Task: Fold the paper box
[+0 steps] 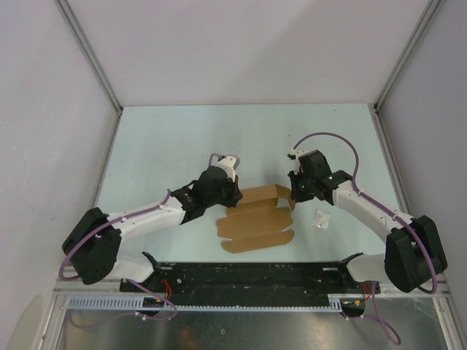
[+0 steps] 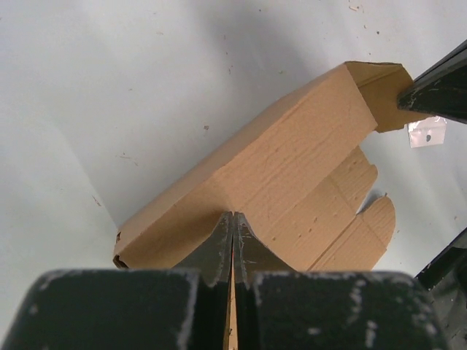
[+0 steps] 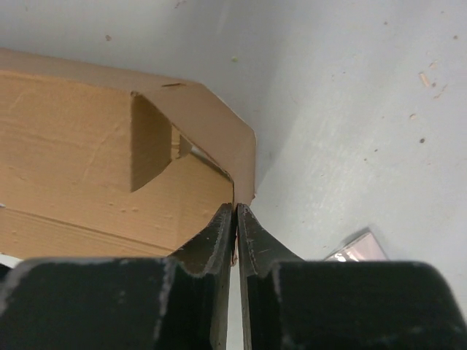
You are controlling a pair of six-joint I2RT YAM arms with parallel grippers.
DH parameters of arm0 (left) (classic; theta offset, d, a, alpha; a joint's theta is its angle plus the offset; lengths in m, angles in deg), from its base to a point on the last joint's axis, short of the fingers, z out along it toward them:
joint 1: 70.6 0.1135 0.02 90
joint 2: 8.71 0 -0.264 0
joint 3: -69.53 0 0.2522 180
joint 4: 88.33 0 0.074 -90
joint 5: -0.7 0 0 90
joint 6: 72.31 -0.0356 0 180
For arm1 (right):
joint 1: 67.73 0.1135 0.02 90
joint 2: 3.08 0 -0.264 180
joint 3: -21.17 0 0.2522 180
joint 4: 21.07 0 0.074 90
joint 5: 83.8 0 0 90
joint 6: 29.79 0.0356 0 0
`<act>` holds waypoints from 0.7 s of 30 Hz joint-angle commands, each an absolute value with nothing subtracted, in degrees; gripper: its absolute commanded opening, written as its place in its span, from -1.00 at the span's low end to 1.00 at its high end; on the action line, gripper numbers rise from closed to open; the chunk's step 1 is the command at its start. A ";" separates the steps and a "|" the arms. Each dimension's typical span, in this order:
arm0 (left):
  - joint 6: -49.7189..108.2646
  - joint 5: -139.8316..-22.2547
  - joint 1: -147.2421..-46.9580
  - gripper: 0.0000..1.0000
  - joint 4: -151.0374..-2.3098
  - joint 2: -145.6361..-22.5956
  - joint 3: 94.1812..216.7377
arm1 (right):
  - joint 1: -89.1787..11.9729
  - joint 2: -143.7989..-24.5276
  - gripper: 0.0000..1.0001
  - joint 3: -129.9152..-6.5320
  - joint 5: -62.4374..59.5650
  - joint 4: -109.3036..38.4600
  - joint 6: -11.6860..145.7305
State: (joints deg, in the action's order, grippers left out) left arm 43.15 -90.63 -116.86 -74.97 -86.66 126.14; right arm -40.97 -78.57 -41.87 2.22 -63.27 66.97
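The brown kraft paper box [image 1: 257,217] lies partly folded at the table's middle, its far panel raised, its tabbed flaps flat toward the near edge. My left gripper [image 1: 232,195] is shut on the box's left end; in the left wrist view [image 2: 233,217] a thin cardboard edge runs between the closed jaws, with the folded panel [image 2: 292,157] beyond. My right gripper [image 1: 295,195] is shut on the box's right end flap; in the right wrist view [image 3: 236,210] the flap [image 3: 219,131] enters the closed jaws.
A small clear plastic bag [image 1: 320,219] lies right of the box, also in the right wrist view [image 3: 357,248] and the left wrist view [image 2: 427,133]. White walls enclose the pale table [image 1: 175,138]. A black rail [image 1: 248,273] runs along the near edge.
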 commanded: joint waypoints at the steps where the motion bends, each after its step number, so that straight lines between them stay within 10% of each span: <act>1: 43.71 -90.10 -116.92 -1.00 -73.87 -85.17 125.21 | -39.69 -76.47 -0.80 -44.27 0.32 -61.20 72.42; 21: 43.97 -90.10 -116.92 -1.00 -73.95 -83.42 124.42 | -38.64 -76.47 -0.86 -44.27 2.33 -60.23 68.92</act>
State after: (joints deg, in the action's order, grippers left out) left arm 43.17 -90.60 -116.86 -74.89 -85.79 125.57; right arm -39.17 -76.99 -41.87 1.36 -63.25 72.20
